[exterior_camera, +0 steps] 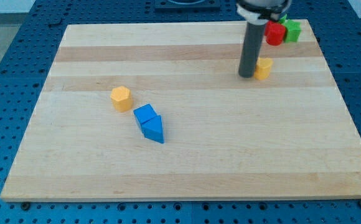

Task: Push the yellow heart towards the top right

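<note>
The yellow heart (264, 68) lies on the wooden board (187, 168) in the upper right part of the view. My tip (247, 75) rests on the board right at the heart's left side, touching it or nearly so. The rod rises straight up from there to the view's top. A red block (274, 33) and a green block (291, 30) sit side by side near the board's top right corner, up and to the right of the heart.
A yellow hexagon block (121, 98) lies left of centre. Two blue blocks touch each other just below and right of it: a blue cube (145, 114) and a blue triangle (154, 130). A blue perforated table (6, 74) surrounds the board.
</note>
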You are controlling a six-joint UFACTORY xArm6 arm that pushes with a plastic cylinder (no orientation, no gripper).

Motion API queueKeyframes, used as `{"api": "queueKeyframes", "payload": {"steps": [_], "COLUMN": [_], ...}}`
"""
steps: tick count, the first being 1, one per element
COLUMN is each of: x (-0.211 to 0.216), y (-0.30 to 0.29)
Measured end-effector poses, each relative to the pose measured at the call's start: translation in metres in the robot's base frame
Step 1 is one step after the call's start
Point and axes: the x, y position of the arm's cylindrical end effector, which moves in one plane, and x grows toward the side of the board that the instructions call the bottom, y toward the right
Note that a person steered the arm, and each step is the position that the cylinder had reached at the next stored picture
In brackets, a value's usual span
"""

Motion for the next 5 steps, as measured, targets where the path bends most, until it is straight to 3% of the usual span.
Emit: {"api": "queueKeyframes", "payload": {"steps": [1, 4, 5], "x": [-0.018, 0.007, 0.007], "y": [0.031, -0.015, 0.023]}}
